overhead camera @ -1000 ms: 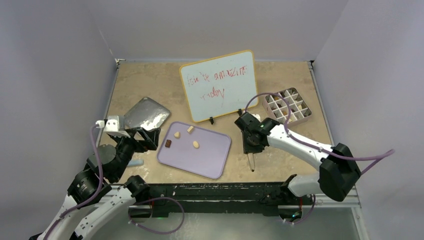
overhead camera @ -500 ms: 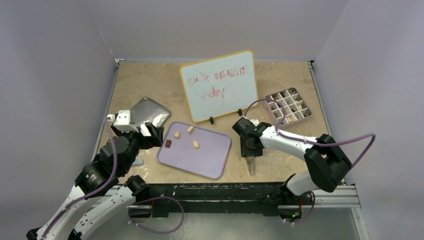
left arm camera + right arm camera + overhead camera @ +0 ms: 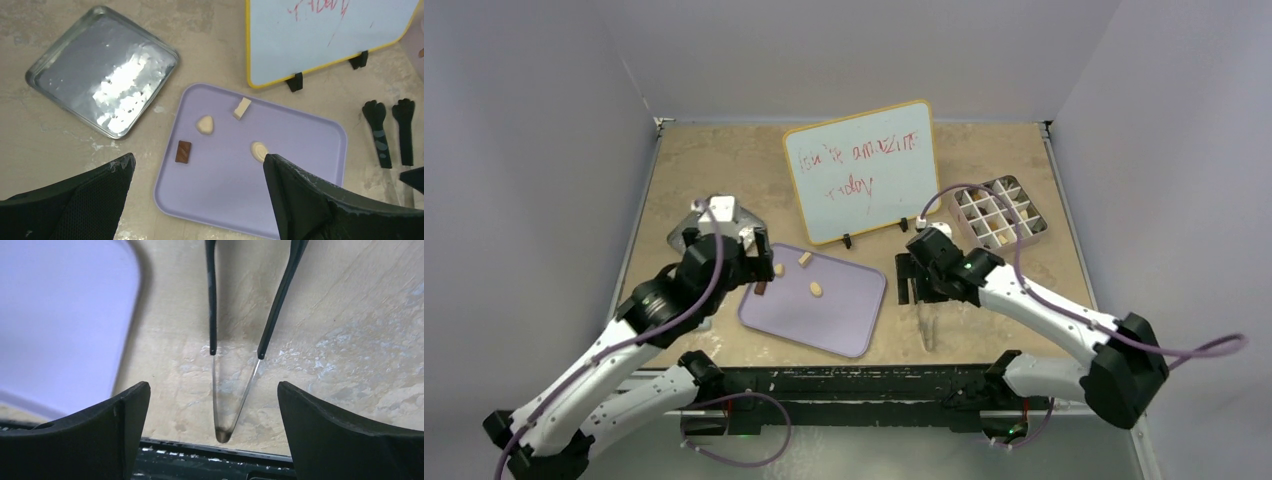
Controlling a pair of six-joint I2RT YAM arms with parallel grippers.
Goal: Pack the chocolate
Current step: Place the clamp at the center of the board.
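A: What's round the tray, quick?

B: Whiteboard [image 3: 861,170], yellow rim, red scrawl, upright on two black feet just behind the lavender tray [image 3: 839,320]. Metal tray [image 3: 102,70] lies on the table [image 3: 704,160] at the far-left corner of the lavender one, near it but not touching. From above, the L arm covers most of it. Gridded box [image 3: 999,213] sits far right, well apart from the lavender tray, w/ the R arm stretched betw. them.

A: Anything loose on the R side?

B: Tweezers [image 3: 212,300], flat on the table just beside the lavender tray's right edge. Black arms splayed, joined end twd the near edge.

A: Pincers?

B: Left pincer [image 3: 199,159]: fingers wide apart, nothing in it, hanging over the lavender tray's left part. Right pincer [image 3: 212,385]: also spread wide, empty, above the tweezers, which lie betw. its fingers w/o touching either.

A: And the chocolate [image 3: 204,124]?

B: Four pcs on the lavender tray, left-centre, each apart from the rest. Brown bar [image 3: 183,152], dark, rectangular, nearest the left edge. Cream heart [image 3: 204,124] beside it. Tan block [image 3: 242,108], squarish, on the far side. Pale oval [image 3: 259,150] twd the middle. A few cells of the box show pale bits, too small to tell what.
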